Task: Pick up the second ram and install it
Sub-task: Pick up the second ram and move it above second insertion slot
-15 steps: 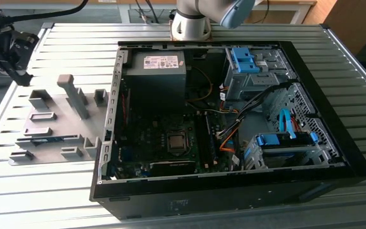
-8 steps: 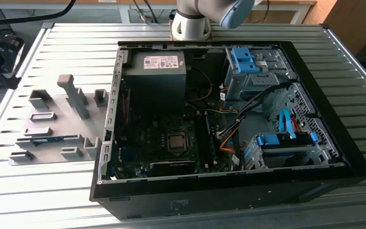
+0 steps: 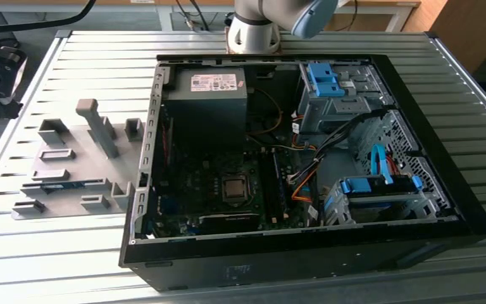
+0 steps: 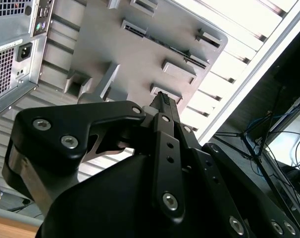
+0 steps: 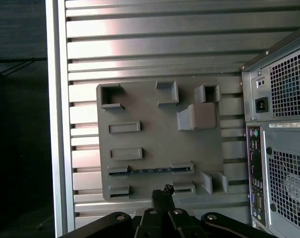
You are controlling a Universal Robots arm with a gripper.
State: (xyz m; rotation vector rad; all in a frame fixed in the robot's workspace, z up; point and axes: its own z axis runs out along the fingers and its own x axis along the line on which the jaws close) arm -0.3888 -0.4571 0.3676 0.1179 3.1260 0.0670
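One stick, the second ram, stands on its long edge in a slot of the grey fixture plate, between two low blocks; the plate lies on the slatted table, on the exterior view's left of the open computer case; the gripper hangs above the plate, near the ram but apart from it; fingers drawn together, nothing held
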